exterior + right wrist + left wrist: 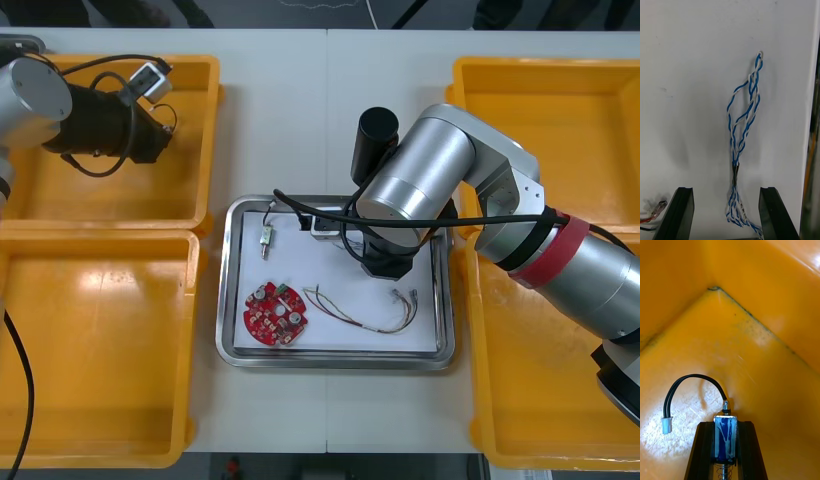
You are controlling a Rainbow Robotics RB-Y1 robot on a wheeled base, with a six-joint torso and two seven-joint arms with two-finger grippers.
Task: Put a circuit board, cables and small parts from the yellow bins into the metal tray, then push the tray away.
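Tray [226,290] beneath right hand [726,190]; arm [420,180] apparently hides cable [745,108]

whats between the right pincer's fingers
The twisted blue and white cable, lying in the tray under the open right pincer, in the right wrist view. Left pincer grips a small metal part in a yellow bin.

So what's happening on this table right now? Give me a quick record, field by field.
Left fingers: shut on a small metal part with a black cable, in the far left yellow bin
Right fingers: open, astride a blue and white cable in the metal tray
Also in tray: red circuit board, red and yellow cable, second small part
Tray: white inside, not yet pushed
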